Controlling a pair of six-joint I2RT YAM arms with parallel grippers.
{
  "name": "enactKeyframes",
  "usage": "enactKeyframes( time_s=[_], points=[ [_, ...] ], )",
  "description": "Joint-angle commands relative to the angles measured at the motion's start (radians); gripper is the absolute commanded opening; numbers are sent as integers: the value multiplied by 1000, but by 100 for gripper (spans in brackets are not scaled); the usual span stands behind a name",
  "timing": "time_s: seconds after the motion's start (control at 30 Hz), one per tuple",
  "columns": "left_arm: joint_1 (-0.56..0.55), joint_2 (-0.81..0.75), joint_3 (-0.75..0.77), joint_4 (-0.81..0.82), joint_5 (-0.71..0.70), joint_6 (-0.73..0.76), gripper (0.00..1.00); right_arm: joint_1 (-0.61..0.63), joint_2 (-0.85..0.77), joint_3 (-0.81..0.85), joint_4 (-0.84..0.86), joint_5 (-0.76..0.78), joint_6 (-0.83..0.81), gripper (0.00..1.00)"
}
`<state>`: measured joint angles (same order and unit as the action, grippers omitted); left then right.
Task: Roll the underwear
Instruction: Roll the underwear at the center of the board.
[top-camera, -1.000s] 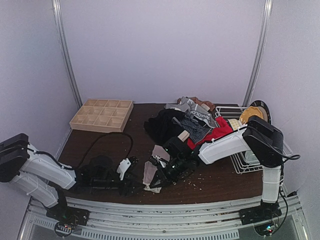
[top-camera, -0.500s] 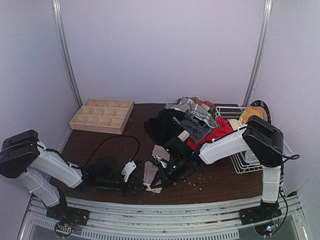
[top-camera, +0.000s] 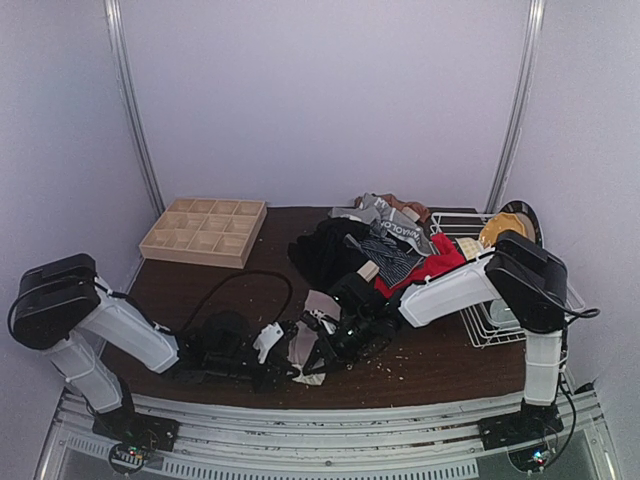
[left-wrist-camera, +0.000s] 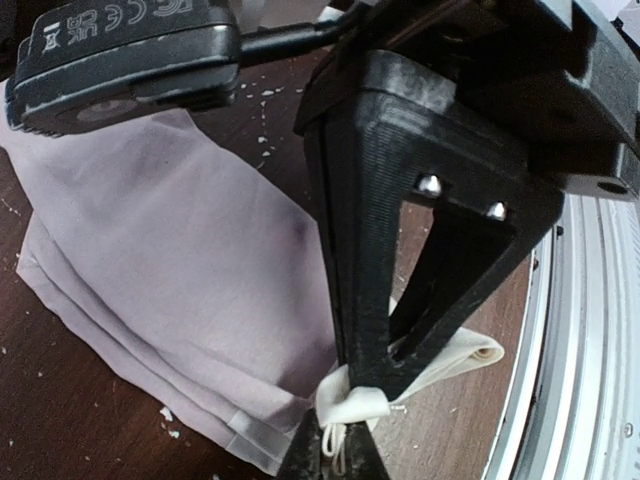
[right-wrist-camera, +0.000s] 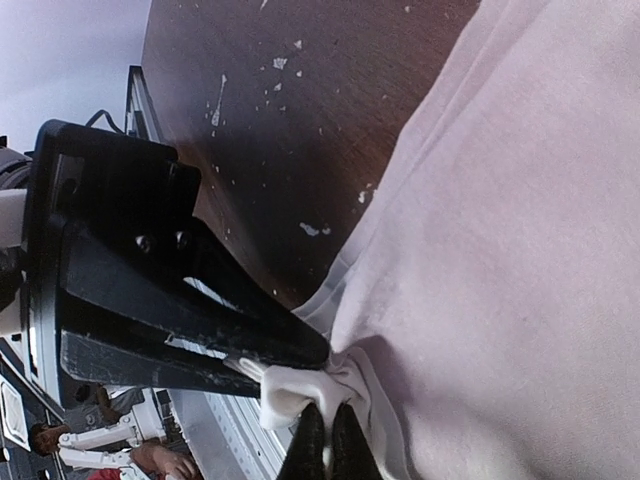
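Note:
A pale pink-beige piece of underwear (top-camera: 300, 341) (left-wrist-camera: 180, 260) (right-wrist-camera: 520, 250) lies flat near the table's front edge. My left gripper (top-camera: 291, 368) (left-wrist-camera: 335, 455) is shut on its white hem at the near corner. My right gripper (top-camera: 318, 358) (right-wrist-camera: 325, 445) is shut on the same bunched hem, right beside the left one, tips almost touching. Each wrist view shows the other gripper as a black wedge over the cloth. More underwear, black, grey-striped and red (top-camera: 435, 262), is heaped in a pile (top-camera: 385, 250) at the back right.
A wooden grid tray (top-camera: 205, 230) stands at the back left. A white wire rack (top-camera: 482, 325) sits at the right edge. A black cable (top-camera: 240, 280) loops over the table behind my left arm. The metal front rail (left-wrist-camera: 590, 300) runs close to the held corner.
My left arm has slid right to the pale underwear and its jaws have closed on the hem. The right arm has held still.

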<state>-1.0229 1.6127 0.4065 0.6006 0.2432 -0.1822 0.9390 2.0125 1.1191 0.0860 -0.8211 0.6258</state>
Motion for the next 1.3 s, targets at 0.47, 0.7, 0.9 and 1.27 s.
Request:
enactKeyframes(
  time_s=[0.47, 0.7, 0.9, 1.27],
  points=[
    [-5, 45, 80, -100, -31, -27, 0, 7, -210, -58, -106, 221, -133, 40],
    [-5, 47, 138, -221, -33, -53, 0, 120, -246, -27, -280, 490, -307, 43],
    [-5, 50, 150, -242, -5, -92, 0, 145, -217, -67, -234, 556, -277, 39],
    [19, 59, 202, -327, 78, -189, 0, 138, -185, -110, -134, 611, -138, 10]
  ],
)
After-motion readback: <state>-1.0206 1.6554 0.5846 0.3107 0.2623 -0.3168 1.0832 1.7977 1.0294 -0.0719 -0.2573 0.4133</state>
